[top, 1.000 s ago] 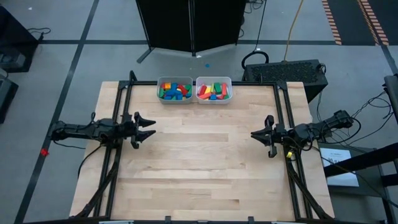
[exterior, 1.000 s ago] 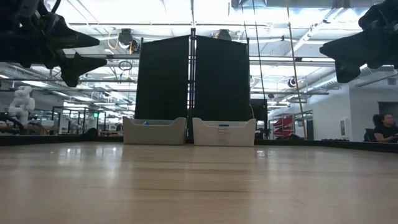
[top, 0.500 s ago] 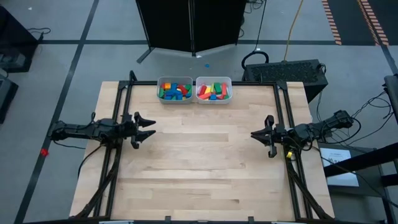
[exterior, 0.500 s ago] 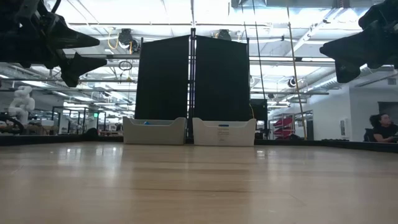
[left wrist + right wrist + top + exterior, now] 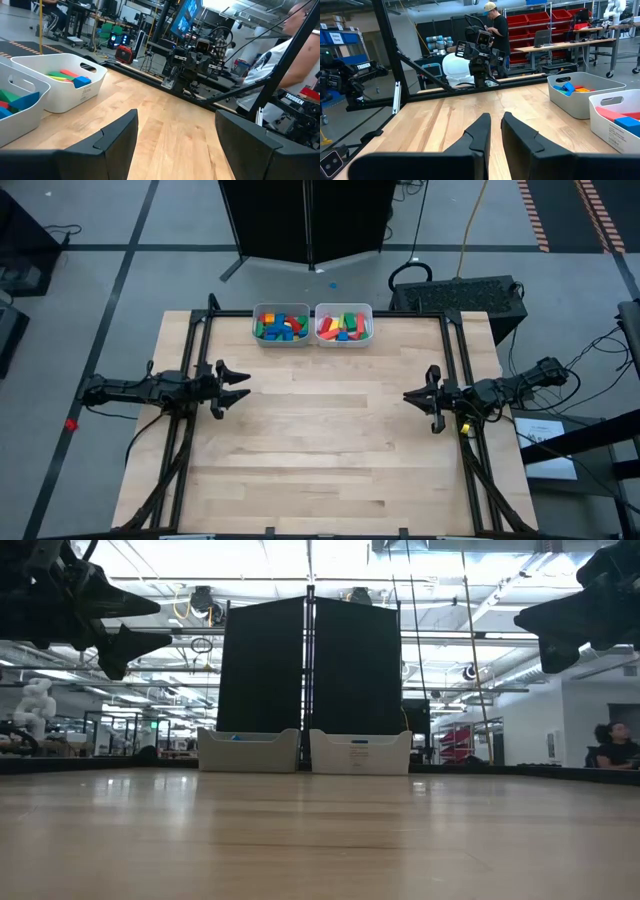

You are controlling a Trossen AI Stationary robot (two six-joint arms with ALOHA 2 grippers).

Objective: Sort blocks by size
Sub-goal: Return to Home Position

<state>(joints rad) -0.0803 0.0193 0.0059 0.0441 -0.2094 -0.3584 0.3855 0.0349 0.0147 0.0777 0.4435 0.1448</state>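
The blocks, in red, blue, green, yellow and orange, lie in two pale bins at the middle of the table's far edge: the left bin (image 5: 281,325) (image 5: 585,95) and the right bin (image 5: 344,324) (image 5: 60,85). My left gripper (image 5: 240,385) (image 5: 175,117) hangs above the table near its left edge. It points level toward the right and is open, with nothing between its fingers. My right gripper (image 5: 410,395) (image 5: 496,122) hangs near the right edge and points level toward the left. Its fingers stand shut with only a narrow slit between them, and it holds nothing.
Bare wood (image 5: 330,440) spreads between the two arms and toward the near edge. Black frame rails (image 5: 195,360) run along both sides of the table. A black panel (image 5: 310,680) stands behind the bins. People show in the room beyond the table (image 5: 495,25) (image 5: 280,55).
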